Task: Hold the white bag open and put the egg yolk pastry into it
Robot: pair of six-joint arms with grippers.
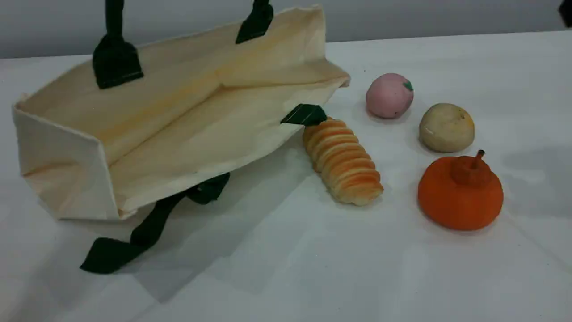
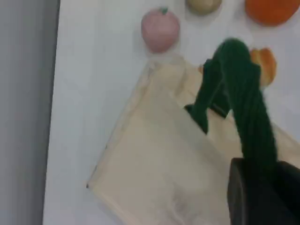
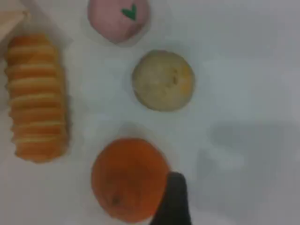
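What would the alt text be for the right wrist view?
Seen from above, the egg yolk pastry sits on the white table between a pink ball and an orange persimmon-shaped item, with a ridged bread loaf at left and the right gripper's fingertip at bottom.

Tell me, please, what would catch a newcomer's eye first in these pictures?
The big white bag dominates the table's left half, its mouth held open by the left gripper, shut on a dark green handle. To its right lie a ridged golden bread loaf, a pink ball, the egg yolk pastry and an orange pumpkin-shaped piece. The right gripper hovers open above them.
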